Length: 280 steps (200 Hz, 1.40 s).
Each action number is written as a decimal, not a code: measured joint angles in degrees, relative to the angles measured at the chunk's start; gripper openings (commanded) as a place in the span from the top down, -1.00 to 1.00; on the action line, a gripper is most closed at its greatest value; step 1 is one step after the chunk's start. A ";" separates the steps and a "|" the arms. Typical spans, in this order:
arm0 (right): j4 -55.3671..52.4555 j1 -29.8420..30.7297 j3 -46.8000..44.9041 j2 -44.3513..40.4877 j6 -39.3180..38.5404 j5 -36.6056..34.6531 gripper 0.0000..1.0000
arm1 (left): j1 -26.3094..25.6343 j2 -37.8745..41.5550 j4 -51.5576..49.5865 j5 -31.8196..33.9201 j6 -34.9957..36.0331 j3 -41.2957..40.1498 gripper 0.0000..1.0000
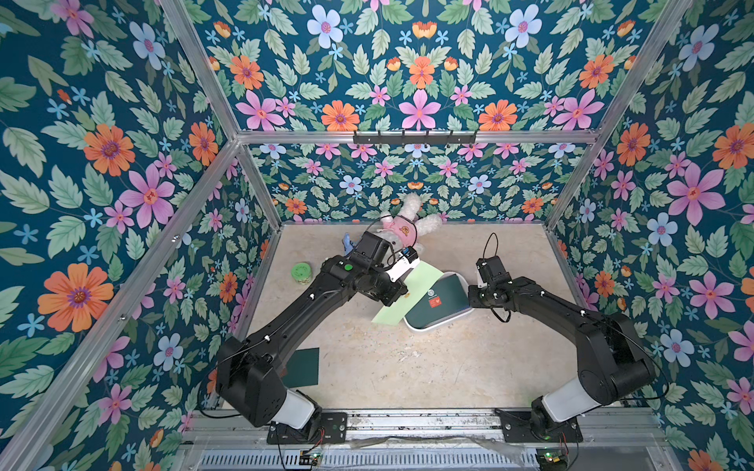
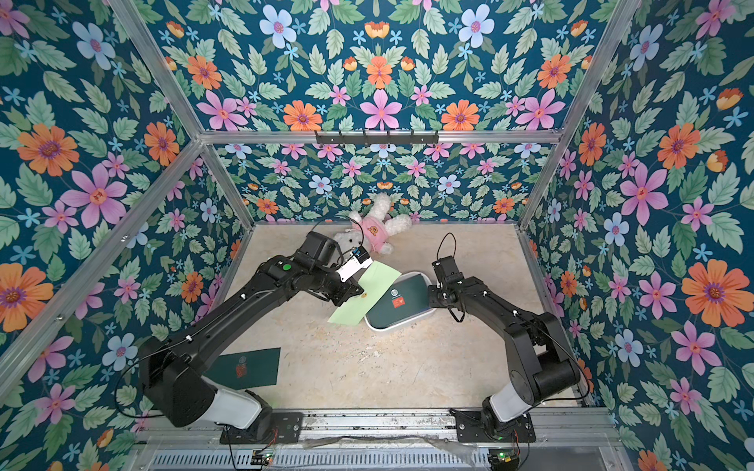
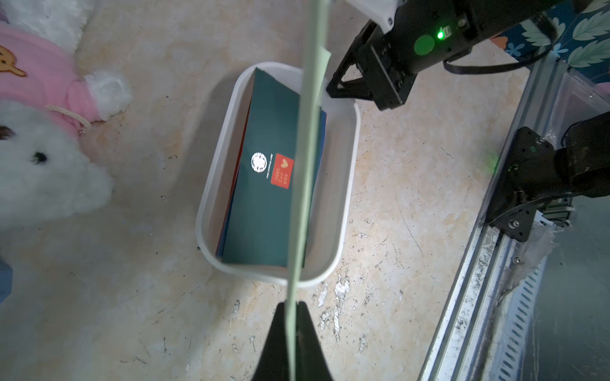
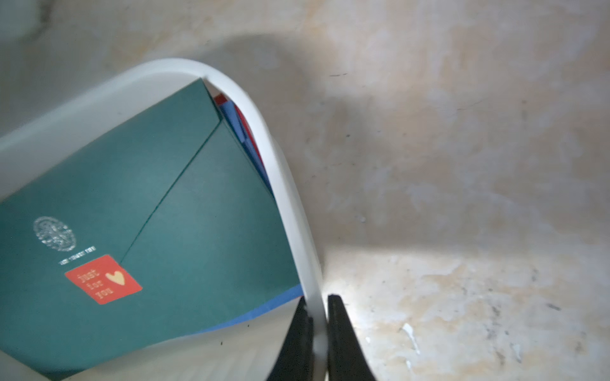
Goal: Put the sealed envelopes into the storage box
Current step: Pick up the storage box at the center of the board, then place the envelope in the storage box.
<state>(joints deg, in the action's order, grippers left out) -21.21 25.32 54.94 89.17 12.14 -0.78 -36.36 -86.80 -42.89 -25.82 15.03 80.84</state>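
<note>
My left gripper (image 3: pixel 292 305) is shut on a light green envelope (image 1: pixel 402 297) (image 3: pixel 305 165), held edge-on above the storage box's left side. The white storage box (image 1: pixel 444 320) (image 2: pixel 404 326) (image 3: pixel 346 184) sits mid-table. A dark green envelope (image 1: pixel 438 293) (image 4: pixel 165 214) with a red sticker lies on top inside it, over blue (image 4: pixel 244 132) and red ones. My right gripper (image 4: pixel 318 300) is shut on the box's rim (image 4: pixel 287 198) at its right side. Another dark green envelope (image 1: pixel 304 367) (image 2: pixel 253 367) lies on the table at the front left, partly under my left arm.
A white plush rabbit in pink (image 1: pixel 408 228) lies at the back wall. A small green-lidded jar (image 1: pixel 301 272) stands at the left edge. A metal rail (image 1: pixel 408 420) runs along the front.
</note>
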 measured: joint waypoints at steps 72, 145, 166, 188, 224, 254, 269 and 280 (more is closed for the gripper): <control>2.43 5.33 -3.37 -4.00 0.26 3.76 0.82 | -0.66 -9.35 -5.97 -0.55 3.45 7.13 1.00; 3.85 5.75 -2.93 -3.82 1.25 4.44 0.82 | -2.71 -19.47 -9.99 4.48 5.62 10.43 1.00; 4.15 5.75 -3.08 -3.65 1.46 4.87 0.82 | -3.30 -21.53 -10.71 5.77 5.84 11.39 1.00; 4.52 5.81 -3.37 -3.65 1.68 5.03 0.81 | -4.22 -23.85 -11.32 6.27 6.29 12.81 1.00; 4.74 5.90 -4.07 -3.65 1.92 5.20 0.81 | -5.29 -26.58 -12.76 6.38 7.39 14.95 1.00; 5.03 5.90 -4.11 -3.65 2.16 5.25 0.80 | -5.73 -28.37 -13.62 6.49 7.80 16.83 0.69; 5.35 5.90 -4.11 -3.65 2.36 5.40 0.80 | -5.90 -29.09 -13.79 7.74 7.82 17.79 0.62; 5.68 5.90 -4.11 -3.65 2.49 5.55 0.80 | -5.90 -29.62 -14.03 8.15 8.07 18.43 0.60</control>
<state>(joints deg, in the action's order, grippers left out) -15.53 31.22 50.83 85.52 14.63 4.78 -42.26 -116.42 -56.93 -17.67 23.09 99.26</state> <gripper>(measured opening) 0.118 0.191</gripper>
